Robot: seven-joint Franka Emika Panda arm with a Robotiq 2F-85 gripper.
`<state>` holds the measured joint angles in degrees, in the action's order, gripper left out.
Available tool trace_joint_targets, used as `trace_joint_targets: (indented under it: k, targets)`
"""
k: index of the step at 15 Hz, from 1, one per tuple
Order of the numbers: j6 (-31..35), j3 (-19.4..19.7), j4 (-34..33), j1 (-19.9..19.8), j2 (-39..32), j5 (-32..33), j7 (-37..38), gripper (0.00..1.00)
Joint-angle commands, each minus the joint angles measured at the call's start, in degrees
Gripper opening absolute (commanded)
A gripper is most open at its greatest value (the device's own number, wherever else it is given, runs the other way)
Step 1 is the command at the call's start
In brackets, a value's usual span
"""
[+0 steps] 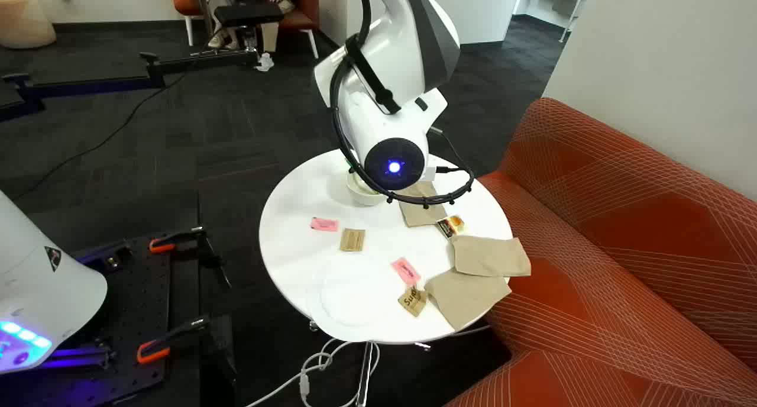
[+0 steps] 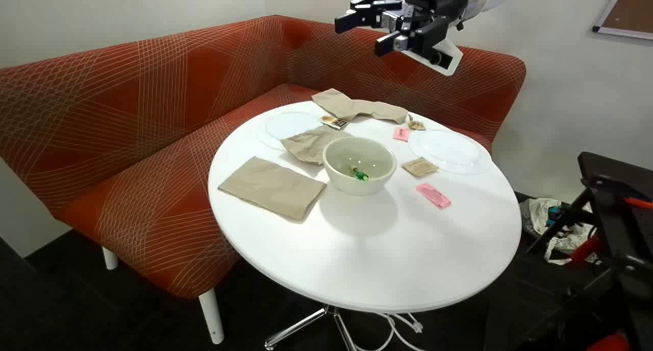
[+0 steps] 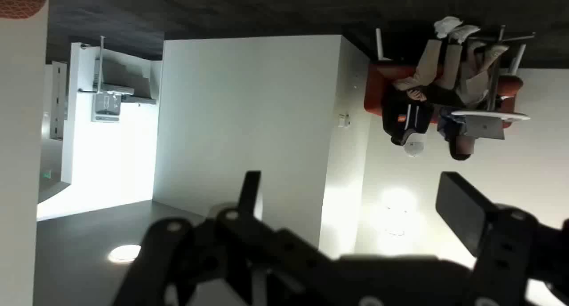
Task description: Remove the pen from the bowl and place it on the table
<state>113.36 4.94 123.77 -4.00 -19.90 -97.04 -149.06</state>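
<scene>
White table [image 2: 408,264] stands beside an orange-red sofa [image 2: 168,182].

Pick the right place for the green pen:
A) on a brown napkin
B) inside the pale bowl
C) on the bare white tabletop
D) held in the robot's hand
B: in an exterior view the green pen lies inside the pale bowl, while the hand hangs open and empty.
</scene>
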Motion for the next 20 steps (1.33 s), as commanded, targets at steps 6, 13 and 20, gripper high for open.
trace_joint_targets:
  k: [6, 13, 20]
  targets:
    - [-0.17, 0.37, -0.11, 0.27, -0.01, 0.1, 0.16, 1.0]
    - [-0.17, 0.37, -0.11, 0.27, -0.01, 0.1, 0.16, 1.0]
    - [0.4, 0.44, -1.76, 1.01, -0.24, 5.72, 0.14, 1.0]
